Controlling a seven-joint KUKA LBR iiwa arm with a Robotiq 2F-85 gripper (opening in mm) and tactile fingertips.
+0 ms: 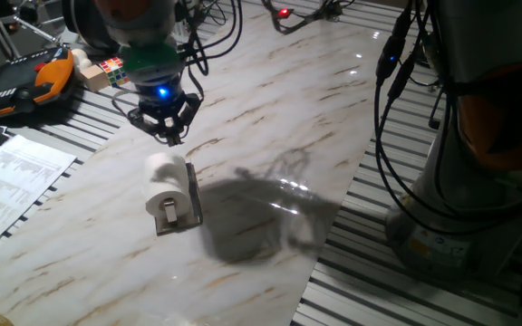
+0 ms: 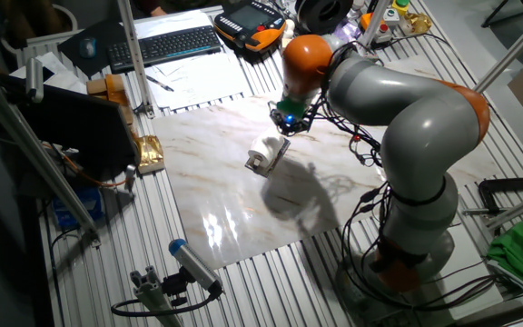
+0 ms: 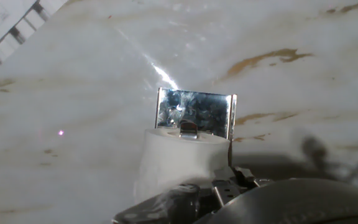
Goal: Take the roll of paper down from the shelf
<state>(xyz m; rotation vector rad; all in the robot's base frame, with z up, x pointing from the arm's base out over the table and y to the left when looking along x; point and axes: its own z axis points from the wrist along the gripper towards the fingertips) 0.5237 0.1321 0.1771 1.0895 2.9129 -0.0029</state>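
The white roll of paper (image 1: 163, 172) sits on the peg of the small shelf (image 1: 190, 206), which stands on the marble tabletop. My gripper (image 1: 171, 138) hovers just above and behind the roll, its fingers drawn together to a point, holding nothing. In the other fixed view the gripper (image 2: 289, 127) is right above the roll (image 2: 262, 149) and shelf (image 2: 278, 156). In the hand view the roll (image 3: 179, 158) is close below, with the shiny shelf plate (image 3: 194, 112) and its metal peg (image 3: 188, 129) behind it.
Printed paper sheets (image 1: 16, 177) lie at the table's left edge. An orange-black handheld unit (image 1: 21, 81) and a colourful cube (image 1: 111, 68) are at the back left. Cables (image 1: 397, 109) hang at the right. A keyboard (image 2: 162, 45) is beyond the table.
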